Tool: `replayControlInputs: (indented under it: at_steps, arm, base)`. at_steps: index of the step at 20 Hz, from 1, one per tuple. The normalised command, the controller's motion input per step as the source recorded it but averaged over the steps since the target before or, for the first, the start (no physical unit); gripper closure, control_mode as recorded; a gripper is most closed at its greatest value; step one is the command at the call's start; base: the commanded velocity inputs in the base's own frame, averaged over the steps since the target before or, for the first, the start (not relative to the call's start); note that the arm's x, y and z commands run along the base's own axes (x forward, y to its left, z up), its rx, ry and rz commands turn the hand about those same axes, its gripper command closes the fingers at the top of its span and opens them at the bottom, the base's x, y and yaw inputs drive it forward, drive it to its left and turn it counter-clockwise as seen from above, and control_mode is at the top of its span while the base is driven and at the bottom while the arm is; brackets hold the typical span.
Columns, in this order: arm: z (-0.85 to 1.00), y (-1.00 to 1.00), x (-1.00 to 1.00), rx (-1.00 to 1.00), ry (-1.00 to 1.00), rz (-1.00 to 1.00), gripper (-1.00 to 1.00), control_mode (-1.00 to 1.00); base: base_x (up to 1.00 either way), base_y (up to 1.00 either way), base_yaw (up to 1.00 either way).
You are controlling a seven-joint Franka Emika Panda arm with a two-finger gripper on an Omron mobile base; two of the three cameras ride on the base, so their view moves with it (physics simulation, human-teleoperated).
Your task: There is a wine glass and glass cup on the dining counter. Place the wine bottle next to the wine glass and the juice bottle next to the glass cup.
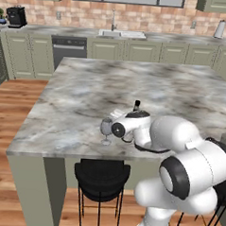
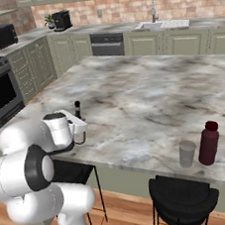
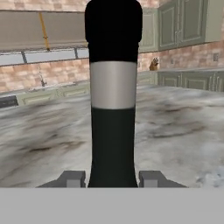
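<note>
I count one wine bottle (image 3: 113, 100), one juice bottle (image 2: 208, 143), one wine glass (image 1: 106, 129) and one glass cup (image 2: 187, 154), all on the one dining counter (image 1: 135, 88). Two black stools (image 1: 101, 180) stand at its near edge, one under each end of the stretch I am working.

In the hand view, the wine bottle stands upright right in front of the camera, between the two fingertips (image 3: 70, 179), which press against its dark lower body on either side. Its pale label band sits above them and its black upper part runs off the top. The gripper (image 3: 112, 179) is closed on the bottle and has it in hand.

From the left base view, the bottle's thin neck and cap poke up just beyond the white wrist, over the near part of the counter. The wine glass stands upright just beside the hand, to its left, close to the near edge; I cannot tell if the glass and bottle touch.

From the right base view, the juice bottle stands near the counter's near edge, well to the right of the hand, with the glass cup just beside it on its left.
</note>
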Motion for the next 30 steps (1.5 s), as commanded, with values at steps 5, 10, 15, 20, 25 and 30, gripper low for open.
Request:
replayControlInputs:
  at_steps: [5, 10, 15, 20, 25, 30]
  arm:
    - [-0.57, -0.07, 0.0, 0.01, -0.17, 0.0, 1.0, -1.0]
    - [-0.54, 0.0, -0.07, 0.03, -0.1, -0.02, 1.0, -1.0]
    - [-0.58, 0.0, -0.1, 0.04, -0.08, -0.03, 1.0, -1.0]
    - [-0.58, 0.0, -0.06, 0.06, -0.08, -0.04, 1.0, -1.0]
    - [-0.48, -0.01, -0.07, 0.09, -0.09, -0.03, -1.0, -1.0]
    - [-0.43, -0.02, -0.1, 0.1, -0.1, -0.03, -1.0, -1.0]
  base:
    - [0.0, 0.0, 0.0]
    - [0.0, 0.0, 0.0]
    - [0.0, 0.0, 0.0]
    - [0.0, 0.0, 0.0]
    - [0.0, 0.0, 0.0]
    - [0.0, 0.0, 0.0]
